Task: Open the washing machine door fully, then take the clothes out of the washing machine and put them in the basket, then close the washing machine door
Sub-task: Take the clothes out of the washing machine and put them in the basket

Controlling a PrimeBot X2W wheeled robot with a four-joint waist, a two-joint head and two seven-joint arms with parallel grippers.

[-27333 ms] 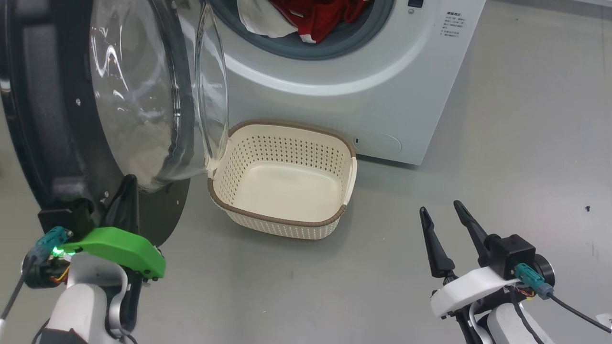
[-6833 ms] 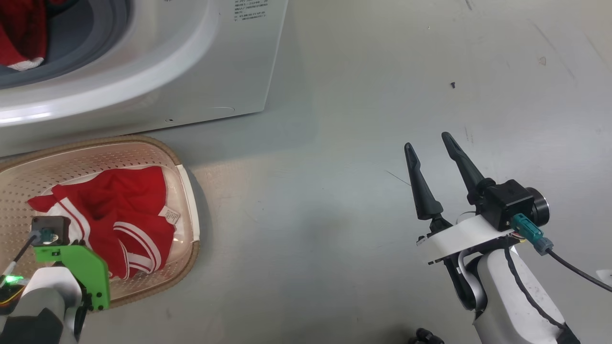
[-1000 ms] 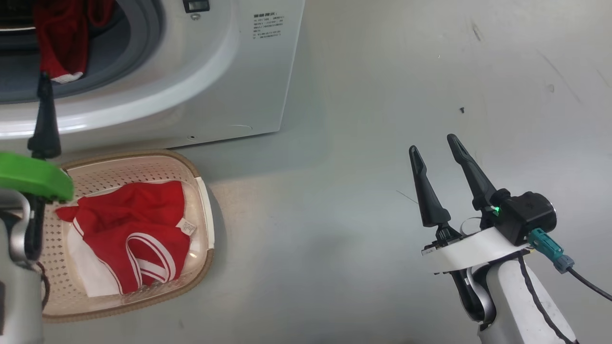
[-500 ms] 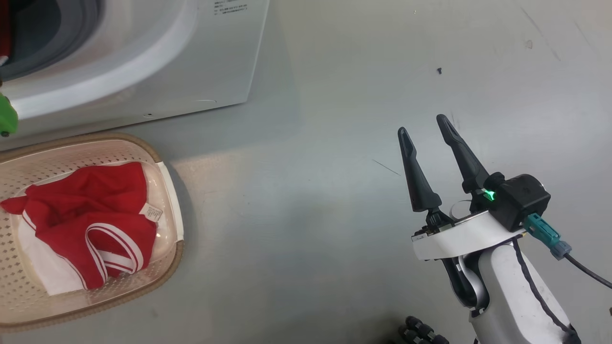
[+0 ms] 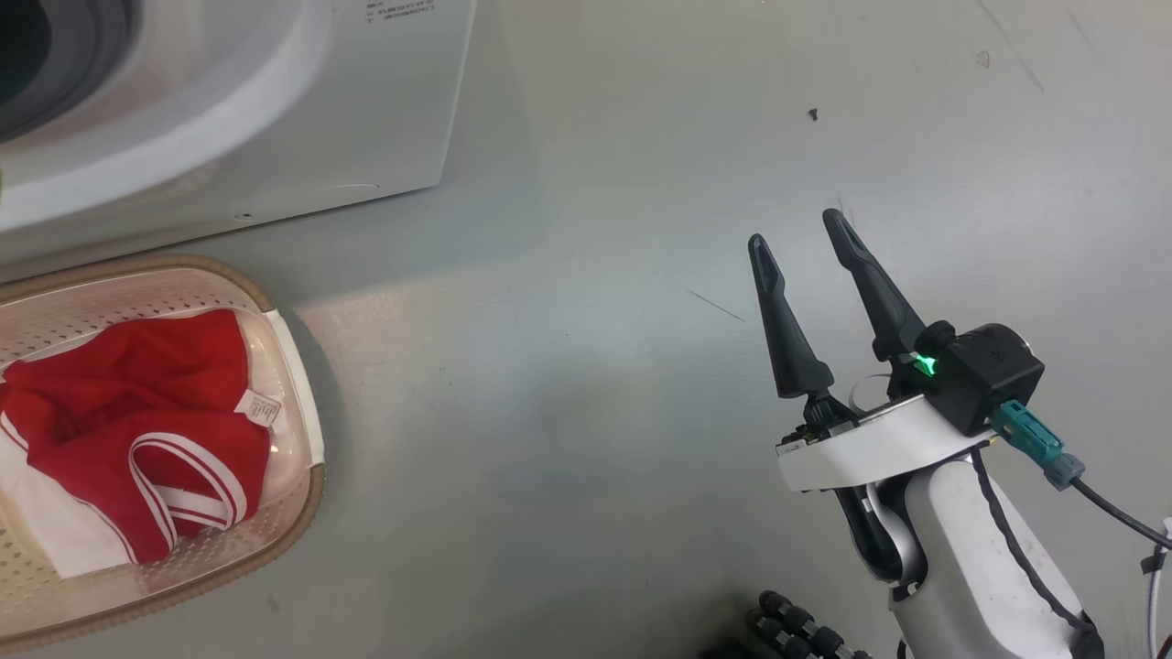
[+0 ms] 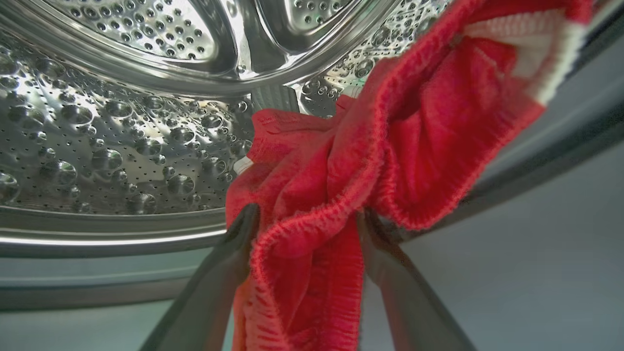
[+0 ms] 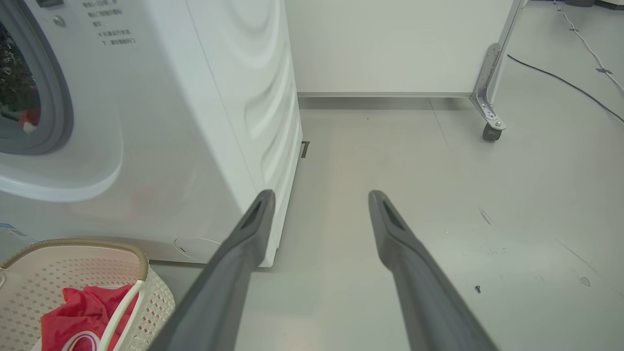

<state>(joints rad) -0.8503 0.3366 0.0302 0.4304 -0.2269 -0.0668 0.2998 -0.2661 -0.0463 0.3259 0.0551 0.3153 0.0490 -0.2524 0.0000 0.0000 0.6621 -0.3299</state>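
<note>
My left gripper [image 6: 304,222] is at the mouth of the washing machine [image 6: 122,122]. Its fingers stand open on either side of a fold of the red clothes [image 6: 390,146] that hangs over the grey drum rim. The cream basket [image 5: 311,499] sits on the floor in front of the washing machine [image 5: 275,119]. It holds red clothes [image 5: 119,412] with white stripes and a white cloth [image 5: 46,540]. My right gripper [image 5: 795,229] hovers open and empty above bare floor, right of the machine; the right wrist view shows that gripper [image 7: 320,195], the basket [image 7: 141,263] and the machine [image 7: 219,97]. The washing machine door is out of view.
A white panel on a castor leg [image 7: 490,129] stands behind the machine, and a cable [image 7: 560,78] runs over the floor at the far right. A small black screw [image 5: 812,114] lies on the grey floor. A black ribbed part [image 5: 797,631] sits by my right arm's base.
The head camera has swung right, so machine and basket slid left in the picture. My left arm's green mount has left the head view, towards the drum. The right gripper stays open.
</note>
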